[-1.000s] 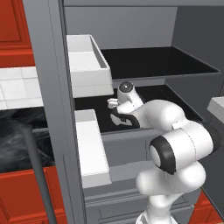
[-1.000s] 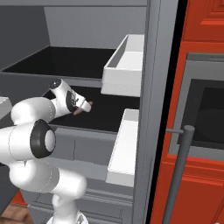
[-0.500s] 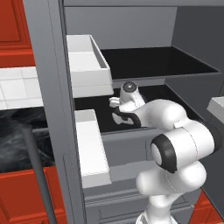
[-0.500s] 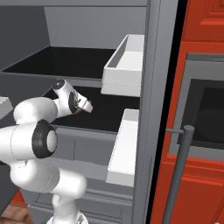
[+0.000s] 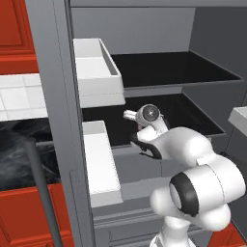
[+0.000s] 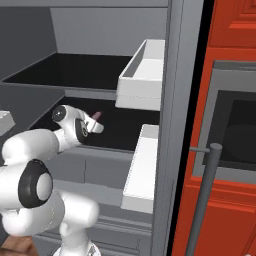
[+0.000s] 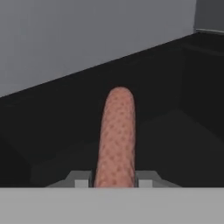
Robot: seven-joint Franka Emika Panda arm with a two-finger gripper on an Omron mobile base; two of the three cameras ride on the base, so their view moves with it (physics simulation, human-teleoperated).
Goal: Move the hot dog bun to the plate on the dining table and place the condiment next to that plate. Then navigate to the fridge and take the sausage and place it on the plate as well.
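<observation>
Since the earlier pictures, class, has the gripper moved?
Yes. In the right base view the gripper, shut on the sausage, sits slightly lower than before.

Base views flank the open fridge; hand view looks close along the sausage.

White, round and smooth arm, made of fat curvy pieces like big sausages. Black rings at the bends, with a wide dark band around the big joint. Grey round cap with a dark ring on the wrist. Small pale grey fingertips with square ends.
</observation>
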